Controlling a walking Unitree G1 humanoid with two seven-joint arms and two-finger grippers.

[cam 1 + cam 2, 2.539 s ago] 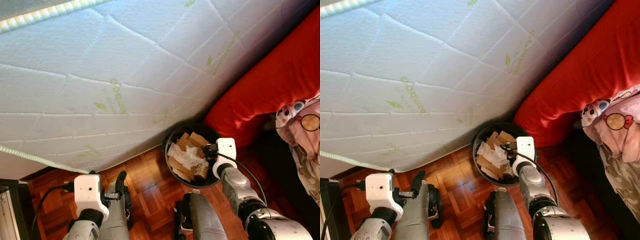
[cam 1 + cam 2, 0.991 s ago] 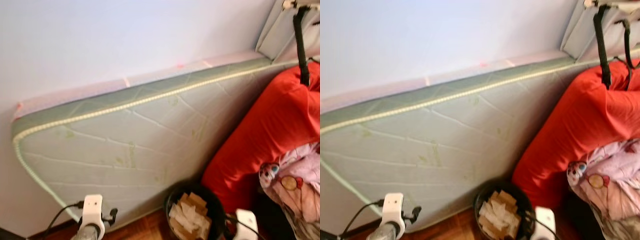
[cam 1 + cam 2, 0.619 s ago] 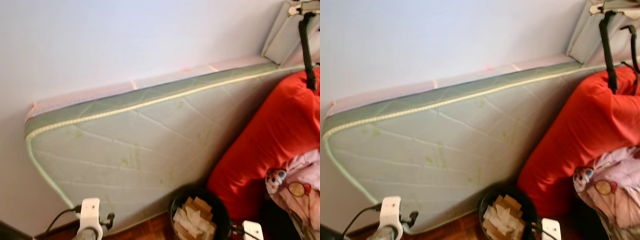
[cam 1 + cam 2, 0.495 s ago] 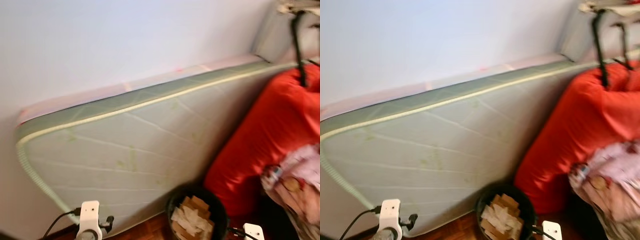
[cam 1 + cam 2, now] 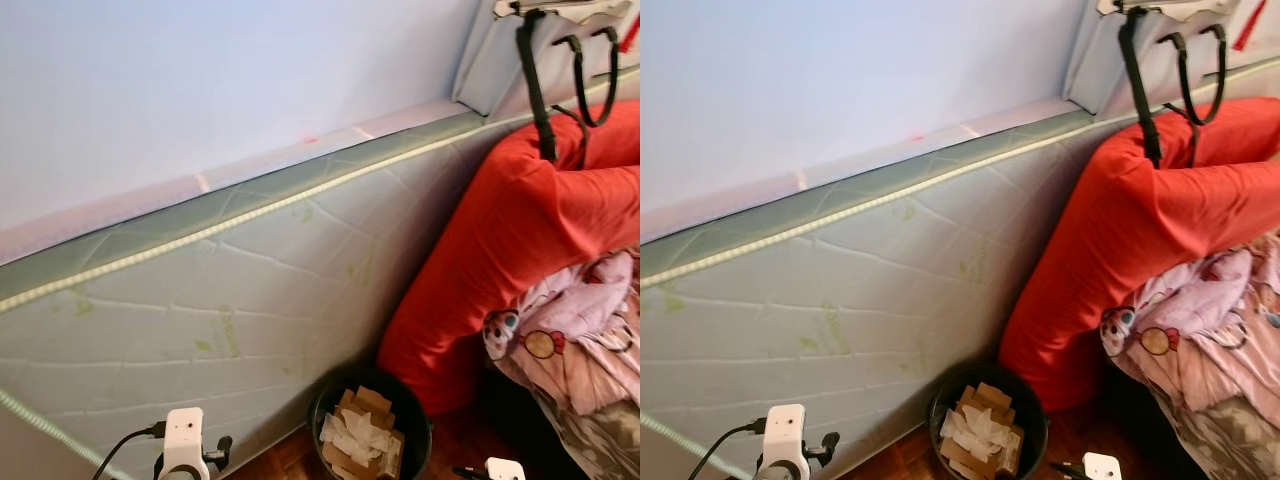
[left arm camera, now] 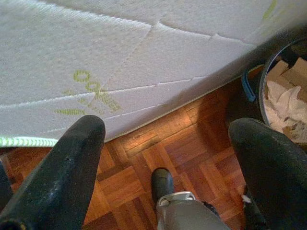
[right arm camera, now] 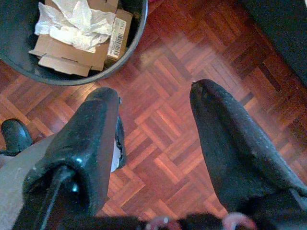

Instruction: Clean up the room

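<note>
A black waste bin point(image 5: 420, 425) stands on the parquet floor against the mattress, filled with cardboard pieces and crumpled white paper point(image 5: 355, 438). In the right wrist view the bin point(image 7: 129, 45) lies just beyond my right gripper point(image 7: 156, 93), which is open and holds nothing above the floor. My left gripper point(image 6: 168, 127) is open too, empty, high over the floor beside the mattress, with the bin's rim point(image 6: 263, 93) off to one side. The white wrist cameras point(image 5: 183, 442) of both arms sit at the bottom of the eye views.
A white quilted mattress point(image 5: 220, 300) leans on the pale wall. A big red cushion point(image 5: 500, 240) stands right of the bin, with pink patterned bedding point(image 5: 580, 340) beside it and black straps point(image 5: 535, 70) hanging above. My own foot point(image 6: 163, 184) is on the parquet point(image 7: 163, 139).
The camera has tilted up from the floor and swung right, so the whole picture shifted and my arms sank to the bottom edge. The bin and its contents have not moved.
</note>
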